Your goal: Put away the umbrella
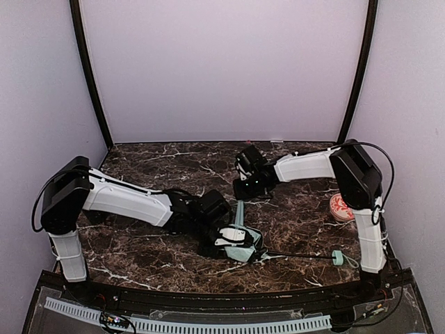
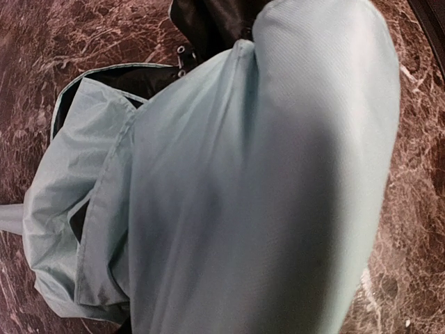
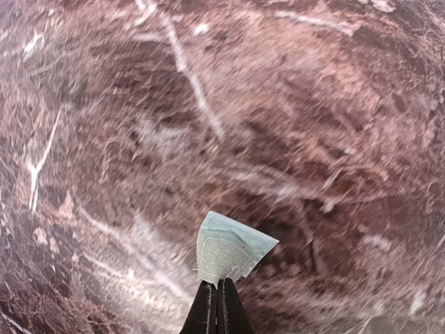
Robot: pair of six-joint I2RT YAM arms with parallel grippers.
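Umbrella [image 1: 245, 249]: collapsed into a mint-green bundle with black lining, lying on the marble table [image 1: 153, 163] at centre, toward the near edge.
Shaft [image 1: 299, 255]: thin and black, running right from the bundle to the small mint handle [image 1: 338, 258].
Left gripper [image 1: 231, 239]: on the bundle's left side, against the fabric; finger spread cannot be told.
Right gripper [image 3: 217, 292]: just far of the bundle; fingers closed tight, pinching a corner of mint fabric [image 3: 231, 252].
Ball [image 1: 341, 207]: orange-red, white-patterned, far right, well apart from the bundle.
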